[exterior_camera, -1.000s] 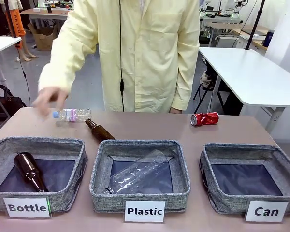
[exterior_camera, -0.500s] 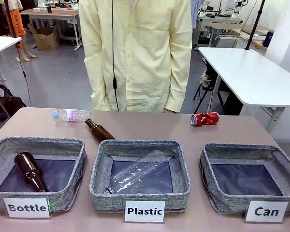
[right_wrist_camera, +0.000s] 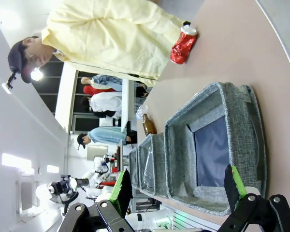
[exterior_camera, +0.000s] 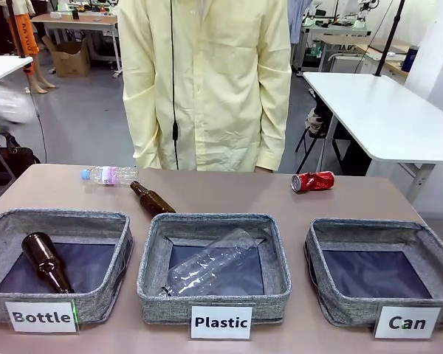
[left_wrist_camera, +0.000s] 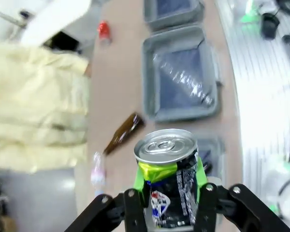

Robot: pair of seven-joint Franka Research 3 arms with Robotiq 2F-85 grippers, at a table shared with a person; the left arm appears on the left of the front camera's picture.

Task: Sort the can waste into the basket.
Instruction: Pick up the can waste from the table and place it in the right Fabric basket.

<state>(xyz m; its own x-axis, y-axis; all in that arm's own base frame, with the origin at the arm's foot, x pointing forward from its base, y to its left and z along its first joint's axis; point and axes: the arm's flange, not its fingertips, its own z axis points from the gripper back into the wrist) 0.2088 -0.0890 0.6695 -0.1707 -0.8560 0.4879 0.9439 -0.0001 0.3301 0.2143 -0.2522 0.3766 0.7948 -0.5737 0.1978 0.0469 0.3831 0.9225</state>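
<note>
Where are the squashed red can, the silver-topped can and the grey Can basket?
dented red metal can [exterior_camera: 312, 181]: front view, its side.
dark can with silver top [left_wrist_camera: 165, 145]: left wrist view, its lid.
grey woven basket labelled Can [exterior_camera: 347, 310]: front view, its near wall.

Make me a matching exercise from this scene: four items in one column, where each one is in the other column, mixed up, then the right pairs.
Items
1. red can
2. silver-topped can
3. large clear bottle
4. small blue-capped bottle

Places
A. inside the basket labelled Plastic
B. gripped in the left end effector
C. on the table, beyond the basket labelled Can
D. on the table next to a brown bottle

Pairs: 1-C, 2-B, 3-A, 4-D
</note>
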